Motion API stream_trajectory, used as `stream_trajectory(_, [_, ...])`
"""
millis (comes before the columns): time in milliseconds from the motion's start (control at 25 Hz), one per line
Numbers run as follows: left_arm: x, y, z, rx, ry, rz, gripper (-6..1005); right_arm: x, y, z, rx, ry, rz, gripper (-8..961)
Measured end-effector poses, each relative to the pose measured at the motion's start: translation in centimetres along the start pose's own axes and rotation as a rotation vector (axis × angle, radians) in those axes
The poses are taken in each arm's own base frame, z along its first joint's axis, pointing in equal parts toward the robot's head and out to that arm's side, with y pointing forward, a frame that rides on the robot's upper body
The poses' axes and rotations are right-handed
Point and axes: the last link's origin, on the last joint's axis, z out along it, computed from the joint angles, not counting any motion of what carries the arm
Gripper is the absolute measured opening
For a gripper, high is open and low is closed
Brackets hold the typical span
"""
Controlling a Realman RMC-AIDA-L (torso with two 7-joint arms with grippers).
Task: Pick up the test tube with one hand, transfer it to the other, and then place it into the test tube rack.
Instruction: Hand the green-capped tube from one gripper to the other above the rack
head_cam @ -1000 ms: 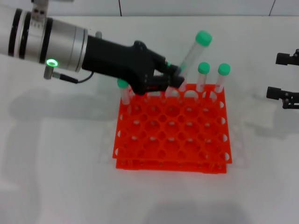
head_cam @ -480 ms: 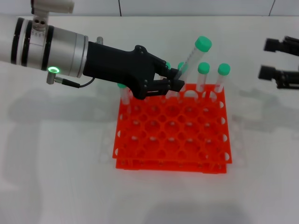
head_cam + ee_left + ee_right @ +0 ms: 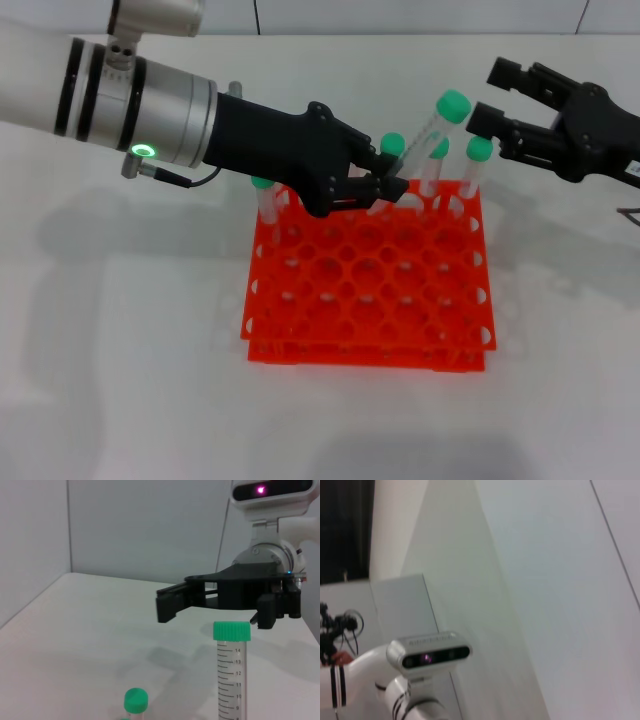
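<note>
Above the rack (image 3: 370,290), left claw (image 3: 385,187) is gripping the tilted tube (image 3: 432,130); right claw (image 3: 492,92) is hanging wide beside its cap. Handover step: right must close on the upper tube.

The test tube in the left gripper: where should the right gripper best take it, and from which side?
Probably just under the green cap, from the robot's right. The test tube leans cap-up toward the right gripper, whose fingers are open beside it. The left gripper covers its lower end above the rack, leaving only the upper part free.
</note>
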Motion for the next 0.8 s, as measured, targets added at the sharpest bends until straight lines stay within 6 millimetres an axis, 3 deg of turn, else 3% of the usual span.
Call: stream_trajectory(800, [0.6, -0.6, 0.9, 0.036, -0.008, -0.004, 206, 1.6, 1.2, 1.8, -0.031, -0.048, -0.099, 844])
